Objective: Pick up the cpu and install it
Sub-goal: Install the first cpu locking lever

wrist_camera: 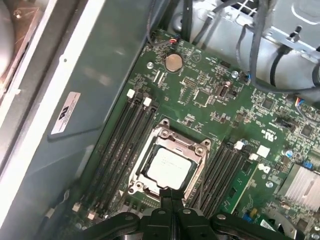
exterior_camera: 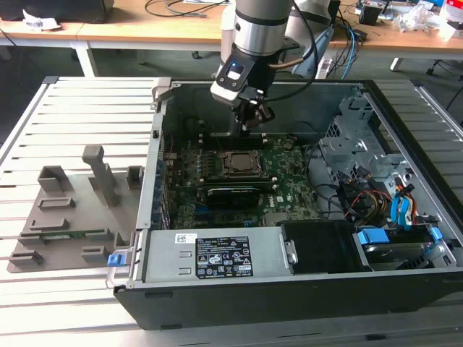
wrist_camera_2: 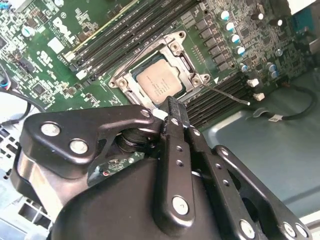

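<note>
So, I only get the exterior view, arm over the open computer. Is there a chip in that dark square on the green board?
Observer: Yes. In both wrist views the cpu lies flat inside the metal-framed socket, silvery top up.
Operator: Is the gripper holding anything?
Observer: No. In the second wrist view the gripper is shut, with nothing in it.
Operator: What's beside the chip?
Observer: In the first wrist view, long black memory slots flank the socket on two sides.

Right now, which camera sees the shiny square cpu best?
The first wrist view: the cpu sits in full view in its socket. The second wrist view shows it, the pincer at its corner. The exterior view shows a far-off patch.
</note>
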You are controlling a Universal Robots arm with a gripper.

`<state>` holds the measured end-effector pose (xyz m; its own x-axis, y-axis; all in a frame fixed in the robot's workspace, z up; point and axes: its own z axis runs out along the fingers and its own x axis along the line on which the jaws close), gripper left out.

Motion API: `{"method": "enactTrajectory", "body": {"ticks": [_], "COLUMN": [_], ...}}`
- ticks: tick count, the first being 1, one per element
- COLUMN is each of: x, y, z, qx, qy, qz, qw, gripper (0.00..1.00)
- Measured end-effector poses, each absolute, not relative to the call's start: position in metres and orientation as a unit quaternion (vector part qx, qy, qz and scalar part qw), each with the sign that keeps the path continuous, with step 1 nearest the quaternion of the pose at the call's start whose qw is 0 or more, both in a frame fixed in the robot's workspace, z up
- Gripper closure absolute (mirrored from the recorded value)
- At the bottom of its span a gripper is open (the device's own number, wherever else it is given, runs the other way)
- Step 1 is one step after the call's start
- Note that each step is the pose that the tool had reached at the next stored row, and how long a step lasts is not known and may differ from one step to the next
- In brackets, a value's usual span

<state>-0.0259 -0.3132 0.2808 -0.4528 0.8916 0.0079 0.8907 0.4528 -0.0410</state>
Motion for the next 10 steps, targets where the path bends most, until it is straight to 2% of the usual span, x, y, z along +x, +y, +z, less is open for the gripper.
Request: {"method": "enactTrajectory", "body": {"ticks": [10], "x": [-0.0259], "y": [-0.3131], "z": [0.2808], "qx": [-0.449], "qy": [-0.893], "qz": [0.017], "qw": [0.013], "gripper": [0.89]}}
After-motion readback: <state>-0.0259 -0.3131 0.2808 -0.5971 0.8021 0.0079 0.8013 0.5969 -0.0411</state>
